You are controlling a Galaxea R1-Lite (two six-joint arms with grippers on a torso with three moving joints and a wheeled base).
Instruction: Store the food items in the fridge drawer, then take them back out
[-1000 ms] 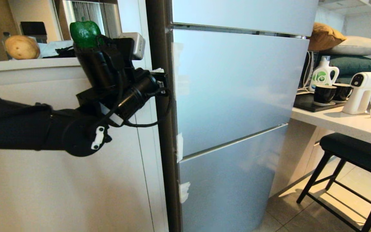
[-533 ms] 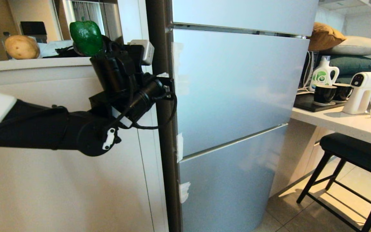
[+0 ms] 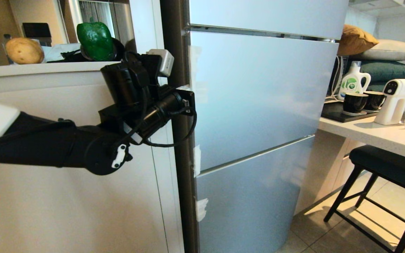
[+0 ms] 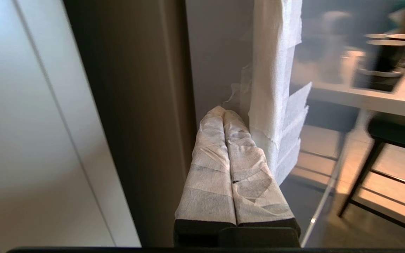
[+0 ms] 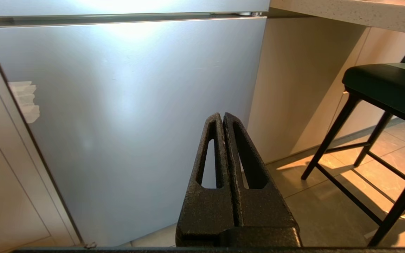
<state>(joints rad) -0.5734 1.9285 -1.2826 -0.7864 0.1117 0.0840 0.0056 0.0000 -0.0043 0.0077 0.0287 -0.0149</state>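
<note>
A tan potato (image 3: 24, 51) and a glossy green bell pepper (image 3: 95, 36) sit on the white counter (image 3: 30, 70) left of the fridge. Every fridge door (image 3: 258, 95) is closed, so the fridge drawer is hidden. My left gripper (image 4: 223, 112), its fingers (image 4: 209, 168) wrapped in white tape, is shut with nothing held. Its tips rest at the left edge of the middle door, beside a white foam strip (image 4: 272, 70). My right gripper (image 5: 222, 116) is shut and empty. It hangs low, facing the bottom fridge door (image 5: 125, 116), and is outside the head view.
A black stool (image 3: 389, 168) stands on the tiled floor right of the fridge. Behind it, a countertop (image 3: 371, 135) carries black cups (image 3: 353, 102), a white spray gun (image 3: 396, 100) and a detergent bottle (image 3: 353, 81). A white cabinet front (image 3: 65, 196) fills the lower left.
My left arm has swung right and slightly down, away from below the pepper, bringing its shut gripper to the fridge door's left edge. The food items and right arm have not moved.
</note>
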